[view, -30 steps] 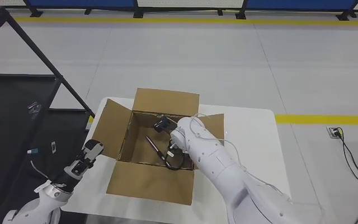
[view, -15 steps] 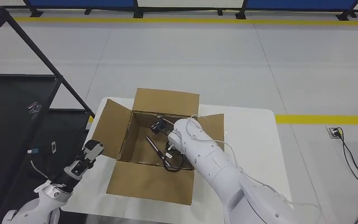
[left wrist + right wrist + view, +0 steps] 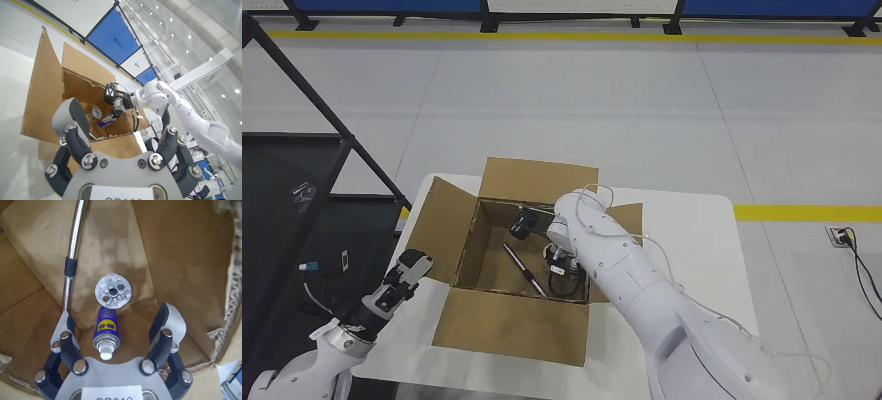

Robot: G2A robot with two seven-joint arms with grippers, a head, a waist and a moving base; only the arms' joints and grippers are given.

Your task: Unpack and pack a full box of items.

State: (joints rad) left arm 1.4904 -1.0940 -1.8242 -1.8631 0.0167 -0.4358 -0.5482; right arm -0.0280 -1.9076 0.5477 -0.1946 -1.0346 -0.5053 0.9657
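I have the cardboard box standing open on the white bench, all four flaps splayed outward and the inner edges torn and ragged. The right arm reaches over the box's right side and down into it.

In the right wrist view the right gripper hangs over a spray can. The can is blue with a yellow band, a bare metal shoulder and a white nozzle that points back up at the camera. It sits low in the box near a corner where the floor meets the walls. The fingers are spread wide, one on each side of the can, with clear cardboard showing between each of them and the can, so they grip nothing.

A pale metal disc with round holes and a notched hub sits right at the can's far end and overlaps it from this angle. From the left wrist view it looks like a short flanged spool just beside the can. A chrome rod with a black collar lies across the box floor, and its end runs in behind one of the right fingers.

The left gripper hovers off the bench's left edge, near the box's left flap, fingers released and empty.
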